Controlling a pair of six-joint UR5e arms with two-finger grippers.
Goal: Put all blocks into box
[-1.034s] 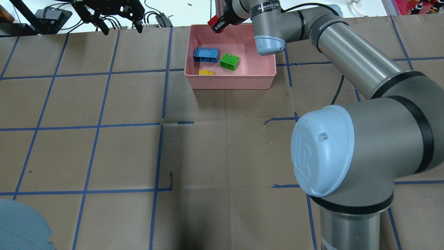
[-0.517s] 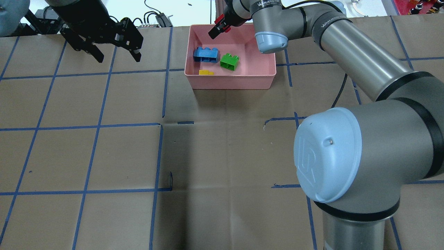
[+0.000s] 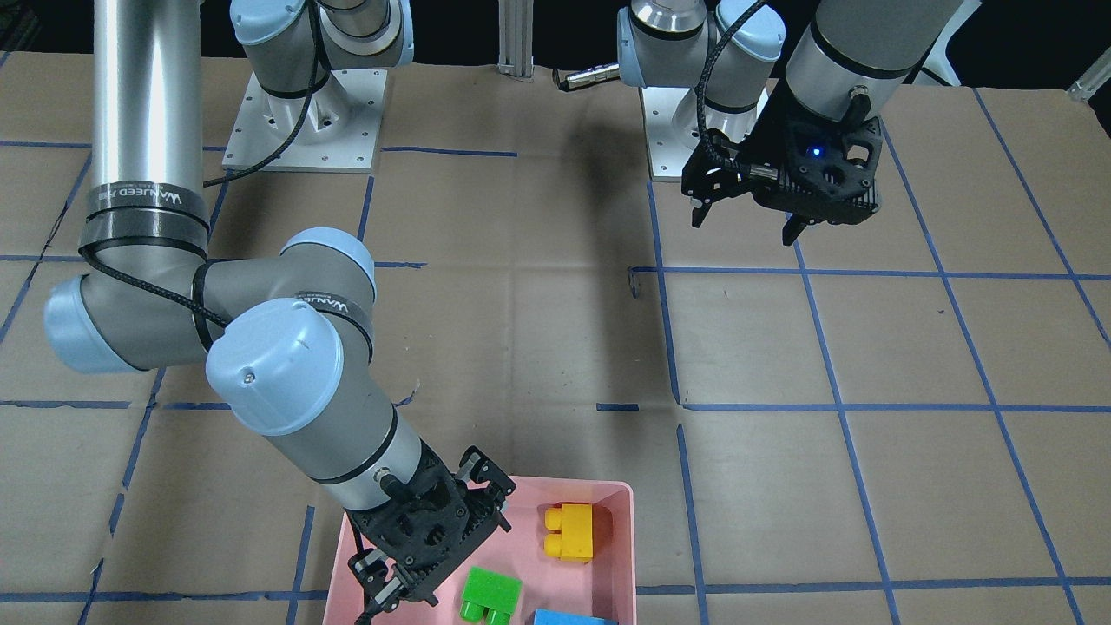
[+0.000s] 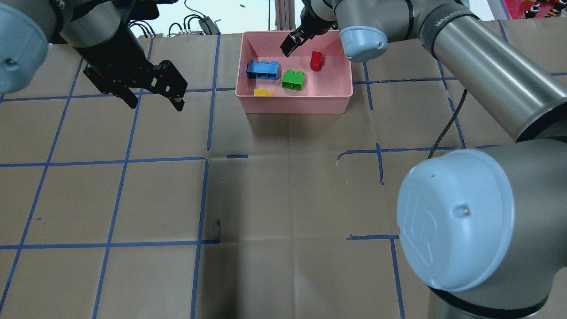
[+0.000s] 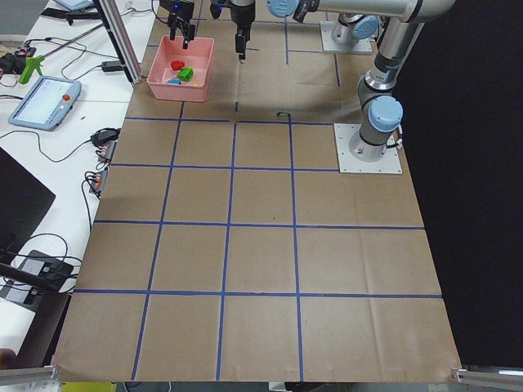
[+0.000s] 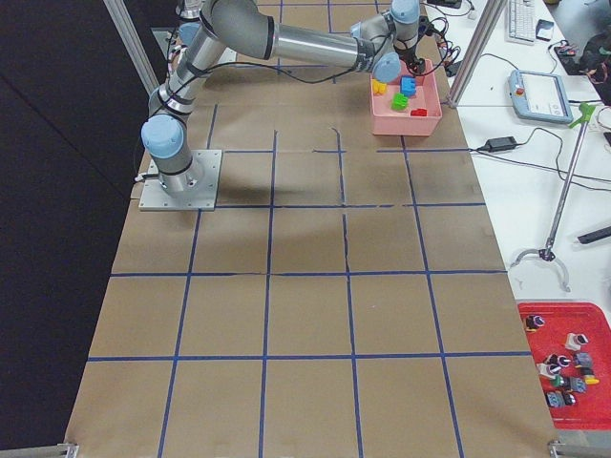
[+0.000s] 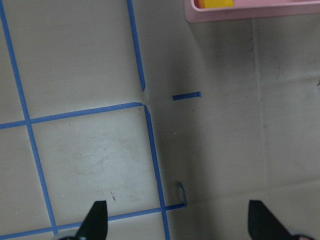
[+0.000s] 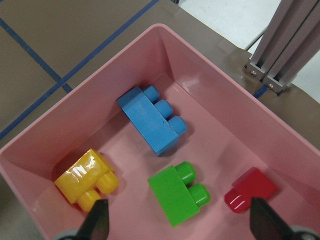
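Hangs over the box [image 8: 165,30] with the right gripper [image 8: 180,220] spread wide and empty, the red block [image 8: 250,189], green block [image 8: 177,197], blue block [image 8: 150,119] and yellow block [image 8: 85,176] all inside the box, seemingly at rest on its floor — with the left gripper [image 4: 155,103], likewise agape, well off beside the box.

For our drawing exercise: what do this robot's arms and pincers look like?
Both arms are silver-grey tubes with pale-blue joint caps and black bands, some lettered white. Braided black cables run along them. The left pincer and right pincer are black; the left shows a blue light.
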